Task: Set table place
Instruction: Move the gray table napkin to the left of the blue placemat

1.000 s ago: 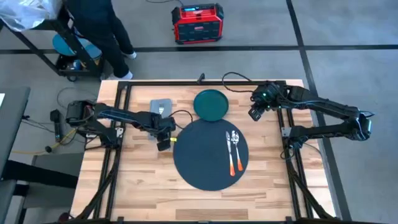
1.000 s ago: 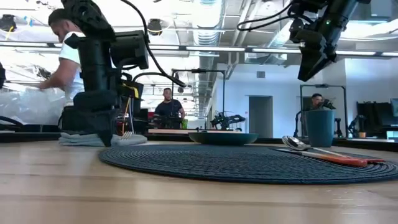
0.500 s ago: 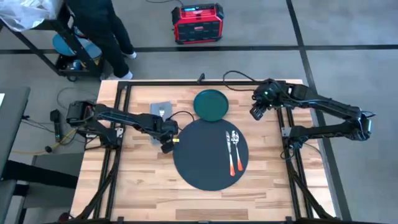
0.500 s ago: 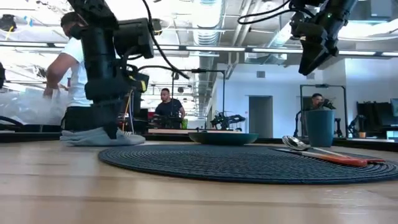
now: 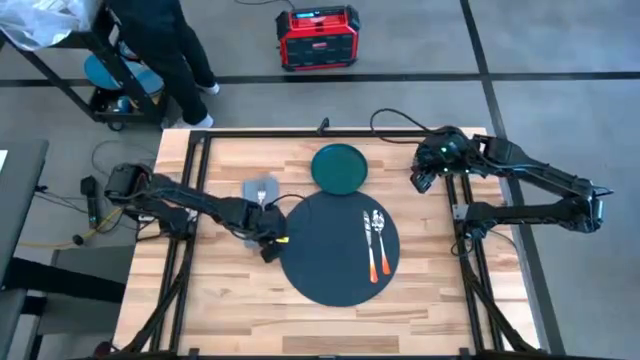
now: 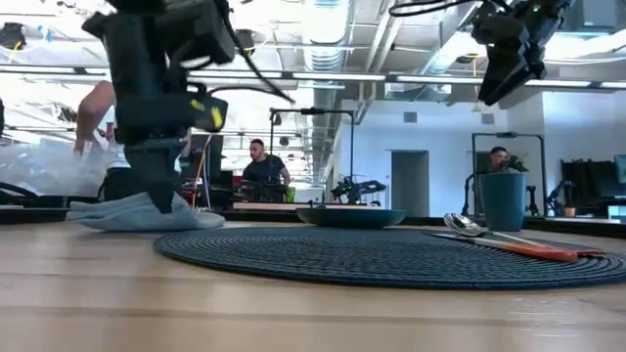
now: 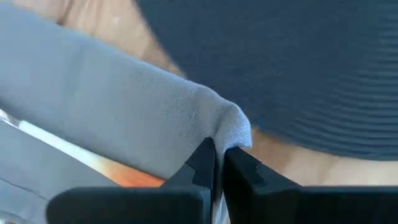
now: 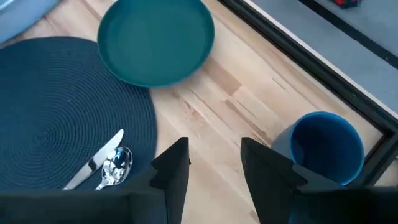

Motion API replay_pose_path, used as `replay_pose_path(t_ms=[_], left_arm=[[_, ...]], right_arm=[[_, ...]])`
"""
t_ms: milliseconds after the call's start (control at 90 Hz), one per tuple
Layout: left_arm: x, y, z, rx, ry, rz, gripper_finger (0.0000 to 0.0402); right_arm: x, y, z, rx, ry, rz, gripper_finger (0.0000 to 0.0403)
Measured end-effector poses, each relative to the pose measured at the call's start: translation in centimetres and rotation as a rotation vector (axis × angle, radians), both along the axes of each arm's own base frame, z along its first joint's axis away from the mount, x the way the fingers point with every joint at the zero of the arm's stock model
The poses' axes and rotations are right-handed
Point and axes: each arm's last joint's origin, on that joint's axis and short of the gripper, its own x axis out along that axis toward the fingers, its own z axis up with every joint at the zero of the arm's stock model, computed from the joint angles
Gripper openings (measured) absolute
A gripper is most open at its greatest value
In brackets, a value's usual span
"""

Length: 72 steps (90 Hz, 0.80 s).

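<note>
At the placemat's [image 5: 338,248] nine o'clock edge, mid-worktop [image 5: 220,300], the left end effector [image 5: 266,243] pinches a corner of the grey napkin [image 5: 258,187], which trails toward eleven o'clock. The right end effector [image 5: 424,180], fingers parted and empty, hovers well off at two o'clock, so the left arm is nearer.

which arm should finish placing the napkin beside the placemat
Left. The left gripper is already shut on the grey napkin at the placemat edge. The right gripper hangs open over bare table near the blue cup.

Left gripper [image 5: 268,243] dragged the napkin [image 5: 257,190] (pinched) toward the placemat [image 5: 330,262].
</note>
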Motion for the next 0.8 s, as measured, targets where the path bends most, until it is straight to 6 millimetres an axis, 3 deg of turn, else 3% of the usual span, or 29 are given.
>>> replay_pose_path(t_ms=[133, 800], left_arm=[[0.3, -0.9, 0.7, 0.003, -0.023, 0.007, 0.0000], [-0.5, -6.4, 0.5, -0.094, -0.097, 0.017, 0.0000]], right_arm=[[0.1, 0.0, 0.0, 0.010, -0.007, 0.009, 0.0132], [0.2, 0.0, 0.0, 0.015, -0.020, 0.017, 0.0132]])
